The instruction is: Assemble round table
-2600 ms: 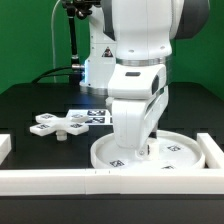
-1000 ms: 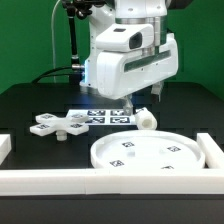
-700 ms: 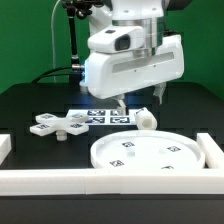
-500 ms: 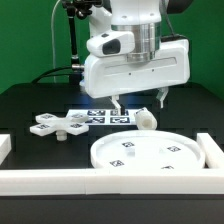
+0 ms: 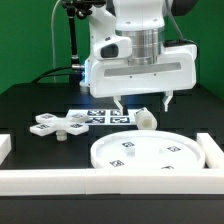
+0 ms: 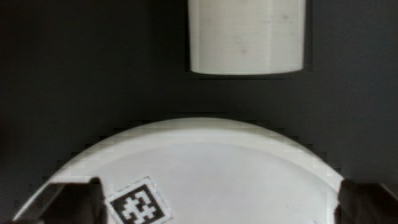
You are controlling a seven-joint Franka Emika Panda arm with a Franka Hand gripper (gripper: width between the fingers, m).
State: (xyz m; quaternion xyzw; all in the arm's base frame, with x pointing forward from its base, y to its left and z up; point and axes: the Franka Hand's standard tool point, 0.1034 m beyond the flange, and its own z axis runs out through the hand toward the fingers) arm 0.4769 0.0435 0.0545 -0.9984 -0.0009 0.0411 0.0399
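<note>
The white round disc [image 5: 150, 152] lies flat at the front, with tags on its top. It also shows in the wrist view [image 6: 210, 172]. The short cylindrical leg [image 5: 147, 118] lies just behind it and shows in the wrist view [image 6: 246, 36]. The cross-shaped foot piece [image 5: 55, 124] lies on the exterior view's left. My gripper [image 5: 142, 102] hangs open and empty above the leg and the disc's far edge. Its fingers [image 6: 68, 203] straddle the disc in the wrist view.
Long white border bars [image 5: 60, 178] run along the front and the exterior view's right [image 5: 212, 150]. The marker board [image 5: 103, 118] lies flat to the leg's left in the exterior view. The arm's base stands at the back.
The gripper has let go of the disc, risen from it, moved back and turned so its fingers face the camera side by side. The disc stays at the front.
</note>
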